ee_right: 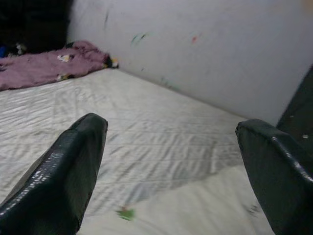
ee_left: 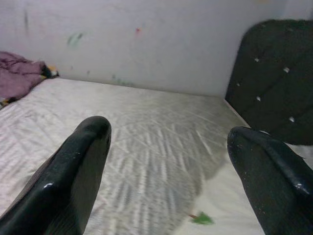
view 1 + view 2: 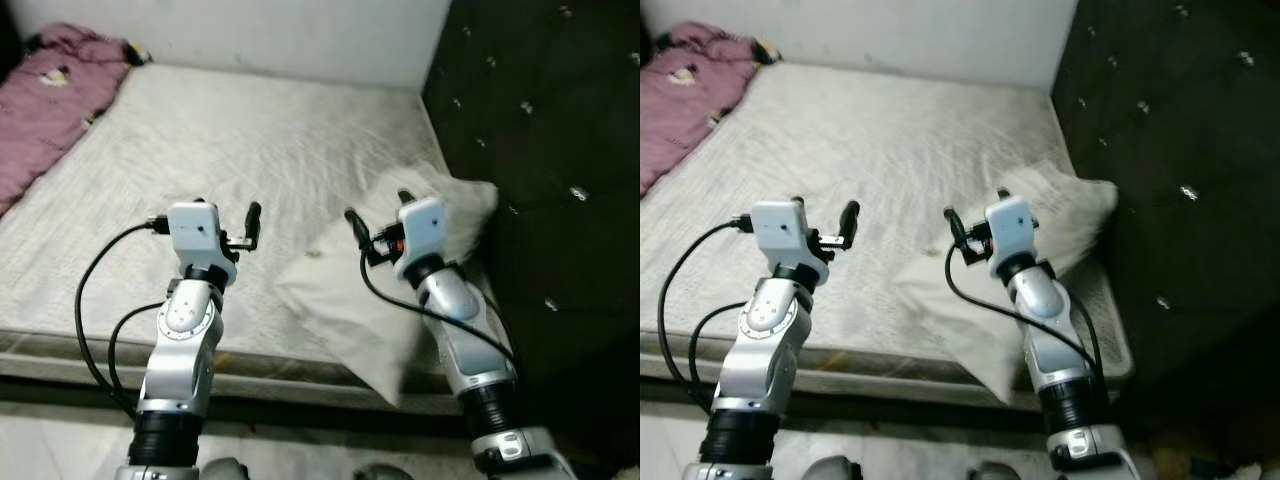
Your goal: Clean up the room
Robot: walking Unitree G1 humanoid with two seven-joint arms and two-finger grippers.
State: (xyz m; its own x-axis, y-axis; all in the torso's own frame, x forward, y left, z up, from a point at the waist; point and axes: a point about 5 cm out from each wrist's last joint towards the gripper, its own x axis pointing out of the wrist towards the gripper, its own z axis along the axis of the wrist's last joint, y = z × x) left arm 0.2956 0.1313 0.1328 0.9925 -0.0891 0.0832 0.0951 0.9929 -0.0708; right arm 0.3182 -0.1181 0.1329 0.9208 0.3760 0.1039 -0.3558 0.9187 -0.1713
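A white pillow [image 3: 340, 290] lies crumpled on the near right corner of the bare white mattress [image 3: 230, 130], against the black tufted headboard [image 3: 540, 150]. A small green scrap [image 2: 199, 219] sits at the pillow's left edge. A purple blanket [image 3: 45, 100] is bunched at the far left of the bed. My left gripper [image 3: 228, 208] hovers open above the mattress's near edge, just left of the pillow, holding nothing. My right gripper [image 3: 378, 207] is open over the pillow, its black fingers [image 1: 73, 161] spread wide with nothing between them.
A white wall [image 3: 250, 30] runs behind the bed. The headboard closes off the right side. The bed's front edge [image 3: 260, 365] lies just below my arms, with pale floor [image 3: 50, 440] beneath it. Wide bare mattress stretches between the blanket and the pillow.
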